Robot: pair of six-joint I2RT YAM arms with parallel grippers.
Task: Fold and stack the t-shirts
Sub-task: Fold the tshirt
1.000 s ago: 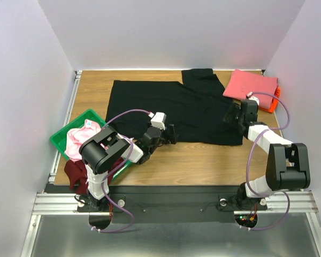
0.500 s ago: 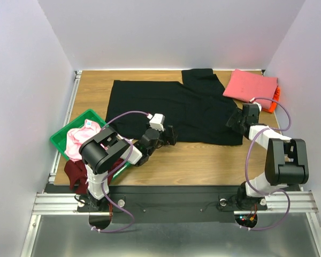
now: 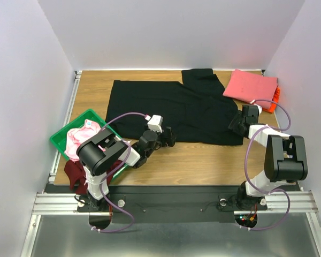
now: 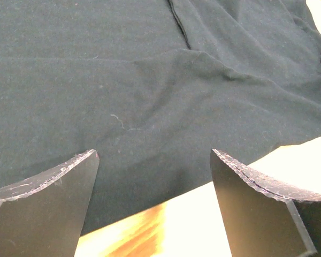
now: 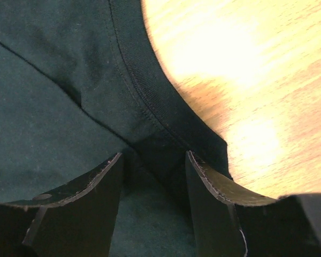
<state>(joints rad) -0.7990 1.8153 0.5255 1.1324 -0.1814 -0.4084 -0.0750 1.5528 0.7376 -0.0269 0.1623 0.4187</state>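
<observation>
A large black t-shirt point(image 3: 171, 104) lies spread flat across the wooden table. My left gripper point(image 3: 170, 136) hovers just over its near hem, open wide; in the left wrist view the hem point(image 4: 150, 176) runs between the two fingers, and the left gripper point(image 4: 153, 154) holds nothing. My right gripper point(image 3: 234, 122) sits at the shirt's right edge. In the right wrist view its fingers straddle a raised fold of the black t-shirt point(image 5: 43, 107) by the stitched hem, and the right gripper point(image 5: 153, 155) still shows a gap. A folded coral-pink t-shirt point(image 3: 250, 85) rests on an orange one point(image 3: 276, 99).
A green tray point(image 3: 59, 140) at the near left holds a crumpled light pink t-shirt point(image 3: 77, 136). A dark maroon t-shirt point(image 3: 74, 172) hangs over its near side. Bare wood point(image 3: 203, 160) lies between the black shirt and the arm bases. Walls enclose the table.
My right gripper slid a little nearer along the shirt's right edge and its jaws narrowed around the cloth. The left gripper barely shifted and stayed open.
</observation>
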